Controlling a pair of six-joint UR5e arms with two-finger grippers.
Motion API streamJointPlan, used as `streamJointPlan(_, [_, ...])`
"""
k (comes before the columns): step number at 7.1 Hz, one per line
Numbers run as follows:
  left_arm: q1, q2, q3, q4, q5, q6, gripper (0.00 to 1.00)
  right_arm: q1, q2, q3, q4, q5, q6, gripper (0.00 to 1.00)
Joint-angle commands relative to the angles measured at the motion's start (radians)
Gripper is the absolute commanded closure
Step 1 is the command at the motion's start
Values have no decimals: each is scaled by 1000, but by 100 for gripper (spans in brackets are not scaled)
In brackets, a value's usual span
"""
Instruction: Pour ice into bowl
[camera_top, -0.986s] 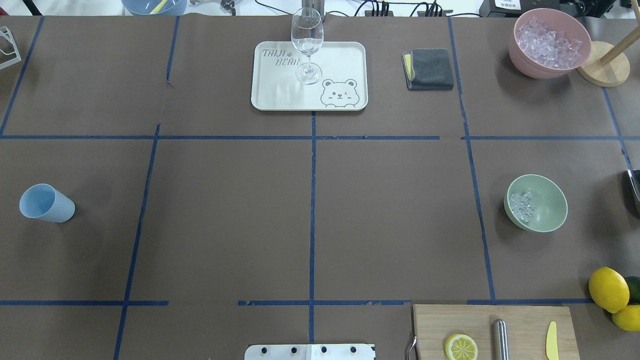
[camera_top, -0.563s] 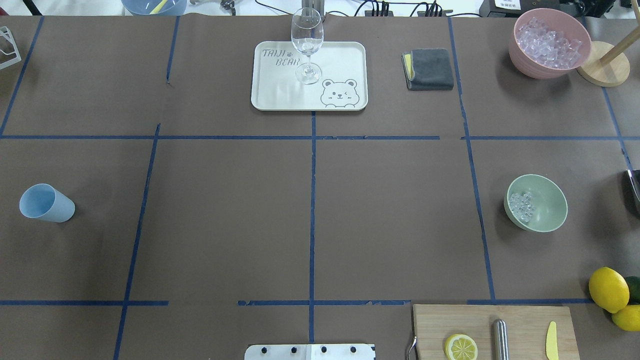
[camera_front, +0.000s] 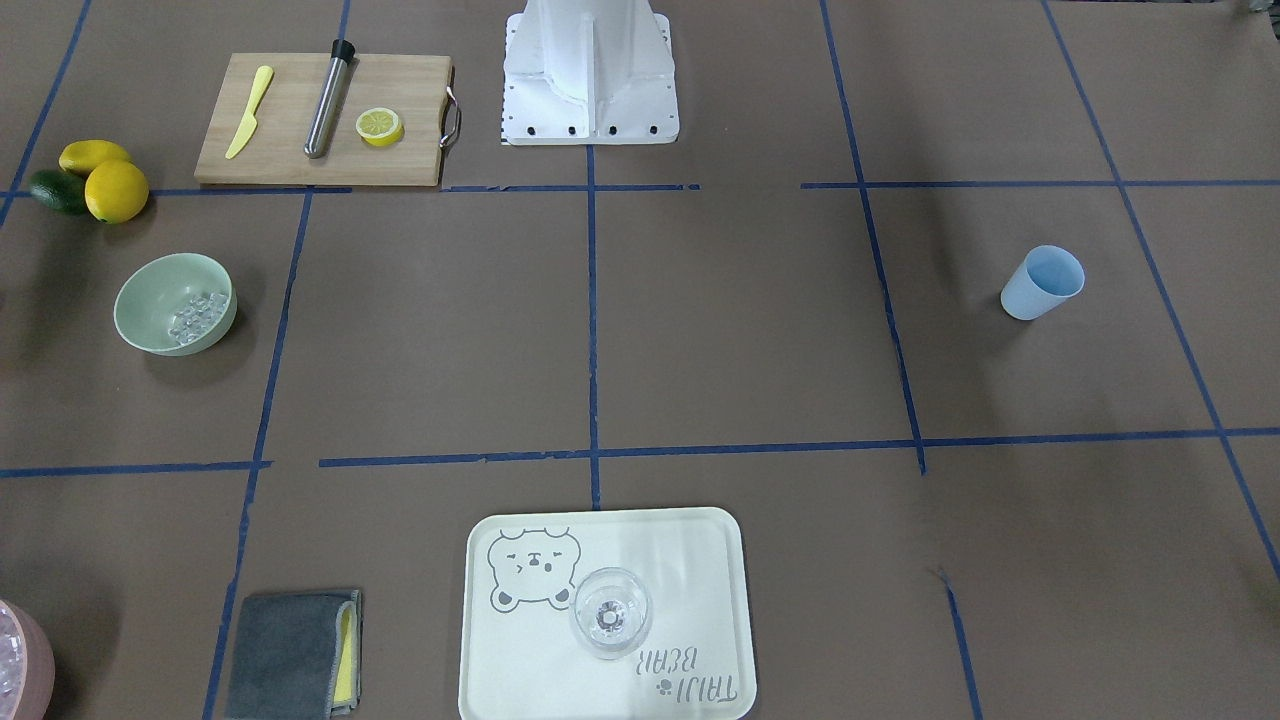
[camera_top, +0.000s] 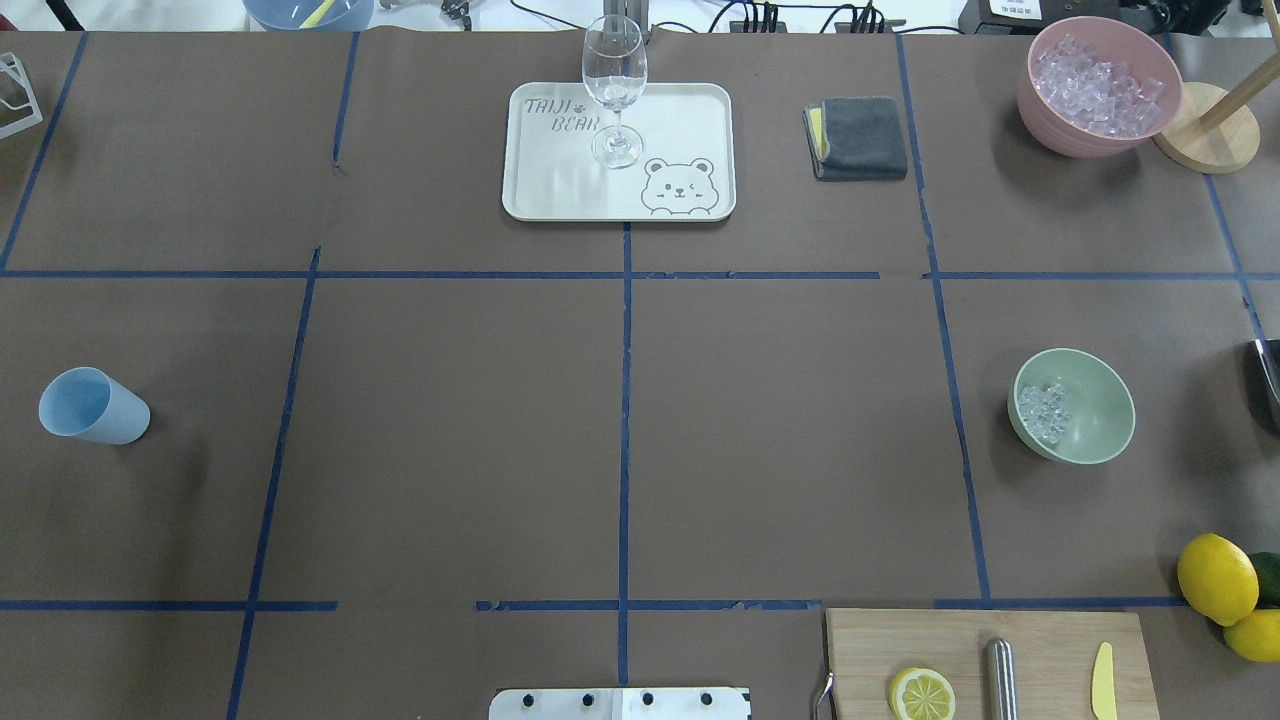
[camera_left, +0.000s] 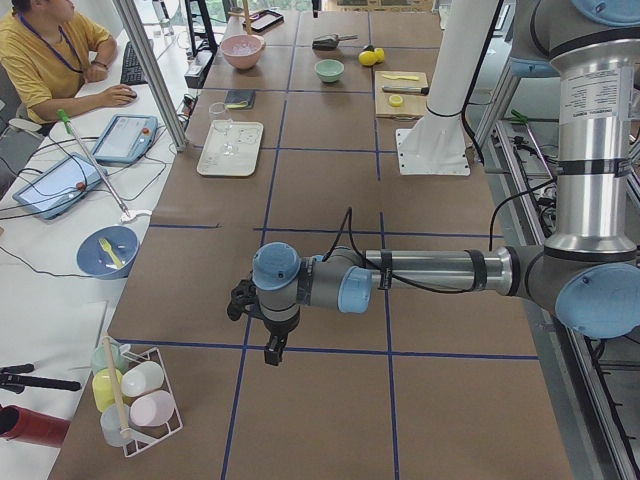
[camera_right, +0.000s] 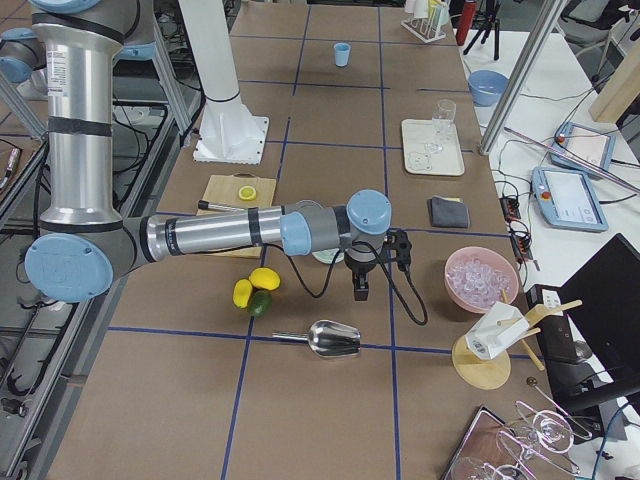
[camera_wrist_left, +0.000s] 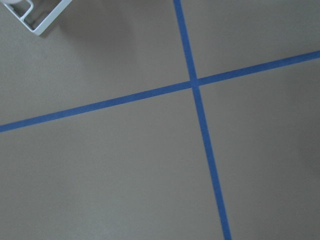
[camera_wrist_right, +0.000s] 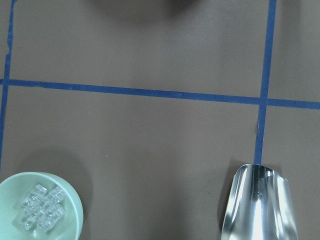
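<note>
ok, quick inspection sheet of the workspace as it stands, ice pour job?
Surface: table covered in brown paper with a blue tape grid.
Job's things: bowl upright; ice lying inside it.
Clutter: scoop lying on the table; pink bowl full of ice cubes; blue cup; wine glass on tray; grey cloth; cutting board; lemons.
Grippers: left gripper and right gripper hang above the table, nothing seen in them; open or shut cannot be told.
Cables: cable loops off the right wrist.
Surroundings: operator seated at a side desk.
</note>
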Motion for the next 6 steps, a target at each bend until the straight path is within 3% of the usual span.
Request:
streamJointPlan(1, [0, 13, -37, 6, -21, 8, 0, 0, -1, -1, 1, -8, -1, 0])
streamJointPlan(2, [-6, 7, -93, 60, -24, 8, 0, -1, -1, 0, 1, -9, -1, 0])
streamJointPlan(6, [-6, -53, -72, 104, -18, 10, 0, -1, -6, -29, 3, -42, -17, 0])
